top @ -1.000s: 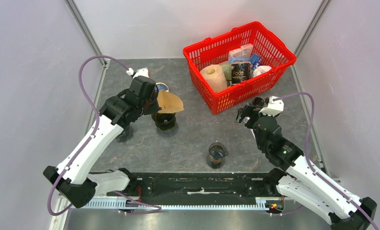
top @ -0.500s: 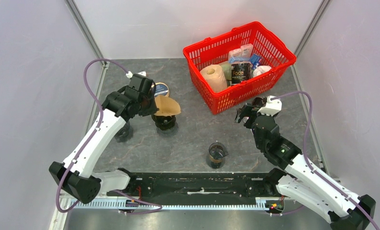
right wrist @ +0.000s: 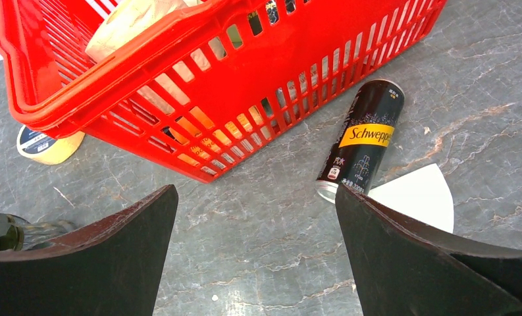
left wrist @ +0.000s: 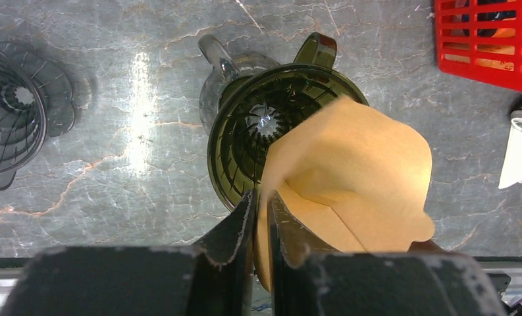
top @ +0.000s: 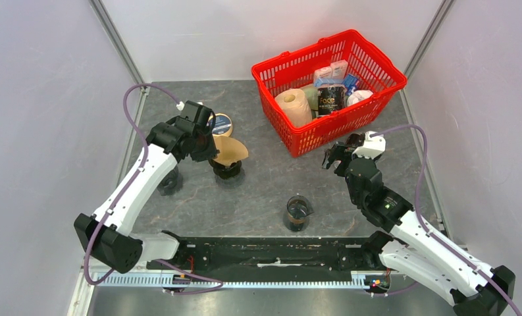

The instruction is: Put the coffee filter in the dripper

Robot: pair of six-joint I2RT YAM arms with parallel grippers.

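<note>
The brown paper coffee filter (top: 232, 150) (left wrist: 357, 171) hangs tilted over the right side of the dark green dripper (top: 226, 168) (left wrist: 245, 141), its lower edge reaching into the ribbed cone. My left gripper (top: 207, 146) (left wrist: 261, 197) is shut on the coffee filter's near edge, the fingers pinching the paper just above the dripper's rim. The dripper stands on a clear glass server (left wrist: 215, 58). My right gripper (top: 338, 158) (right wrist: 257, 191) hovers open above bare table, far to the right, holding nothing.
A red basket (top: 340, 122) (right wrist: 199, 66) of goods stands at the back right. A second dripper (top: 169, 182) (left wrist: 14, 118) sits left, a tape roll (top: 222, 124) (right wrist: 47, 146) behind. A glass of dark liquid (top: 297, 214) is front centre. A Schweppes can (right wrist: 365, 141) and white filter (right wrist: 419, 194) lie near the basket.
My left arm has brought the coffee filter down, so it now hangs lower over the dripper. The right arm has barely shifted.
</note>
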